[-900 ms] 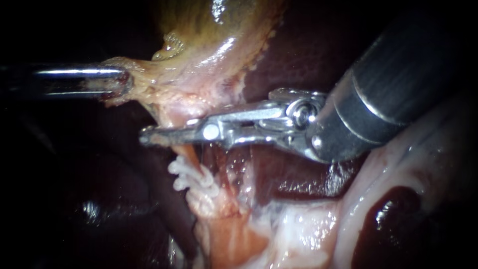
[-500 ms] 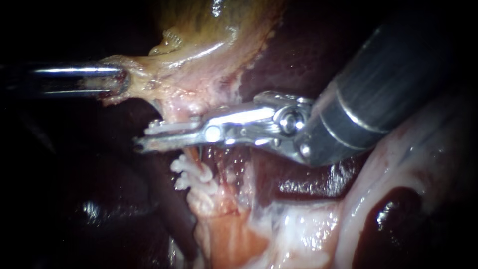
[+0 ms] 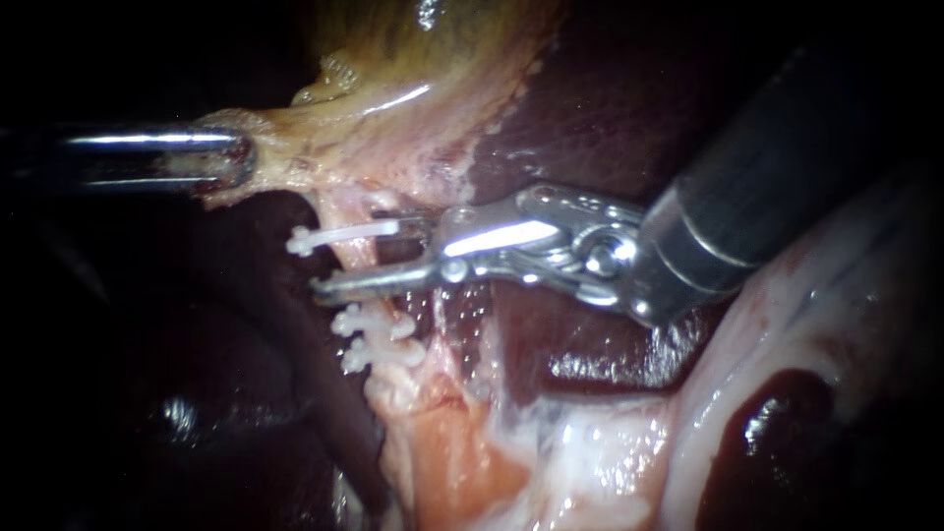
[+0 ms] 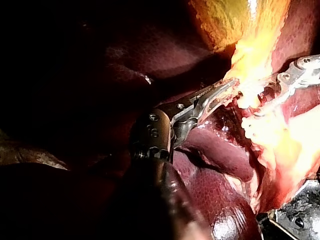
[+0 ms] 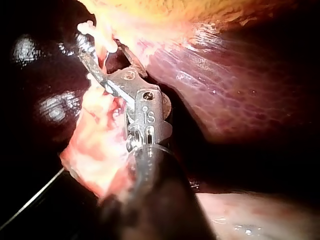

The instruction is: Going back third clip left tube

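Note:
My right instrument (image 3: 369, 258) comes in from the upper right, and its jaws stand open around the left tube (image 3: 359, 258). A white clip (image 3: 339, 236) sits closed across that tube, just ahead of the upper jaw and free of it. Two more white clips (image 3: 369, 339) sit lower on the same tube. My left instrument (image 3: 231, 162) holds the pale edge of the gallbladder (image 3: 393, 69) out to the left, its jaws (image 4: 222, 94) shut on that tissue. In the right wrist view the clip (image 5: 90, 27) shows beside the open jaws (image 5: 100, 46).
Dark liver (image 3: 590, 98) lies behind the gallbladder and around the tubes. A pale fatty fold (image 3: 787, 324) with a dark pool of blood (image 3: 767, 423) lies at the lower right. Raw pink tissue (image 3: 442, 442) spreads below the clips.
The right instrument's jaws were together over the tube; they have opened and drawn back to the right, leaving a white clip on the tube. The left instrument has held still.

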